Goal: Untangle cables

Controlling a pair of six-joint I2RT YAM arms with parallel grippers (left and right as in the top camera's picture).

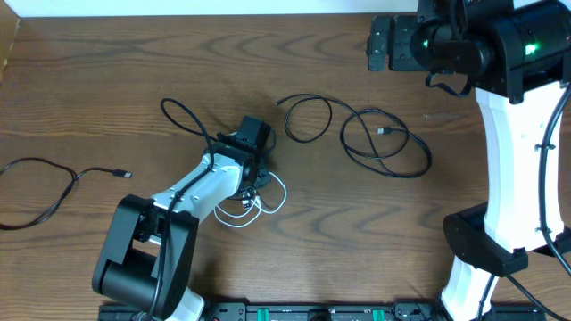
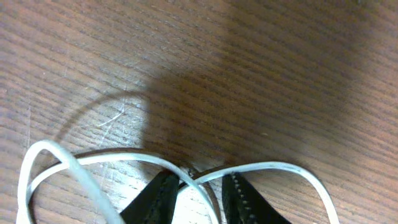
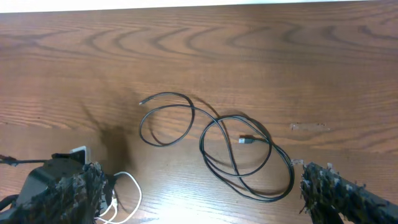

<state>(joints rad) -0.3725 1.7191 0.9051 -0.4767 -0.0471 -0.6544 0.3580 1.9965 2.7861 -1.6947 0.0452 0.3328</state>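
A white cable [image 1: 270, 198] lies in loose loops on the wooden table, just right of my left arm. My left gripper [image 1: 257, 181] is down on it. In the left wrist view the gripper [image 2: 198, 194] stands open, its black fingertips [image 2: 158, 198] either side of two crossing white cable [image 2: 267, 168] strands. A black cable [image 1: 385, 143] lies coiled at centre right, one end curling left; it also shows in the right wrist view as the black cable [image 3: 239, 158]. My right gripper [image 1: 384, 45] hangs high at the back right; the right wrist view shows it [image 3: 205, 198] wide open and holding nothing.
A second black cable [image 1: 45, 189] with a plug lies at the far left. A third black cable [image 1: 187, 118] curves from behind into the left arm's wrist area. The right arm's white column [image 1: 513, 178] stands at the right edge.
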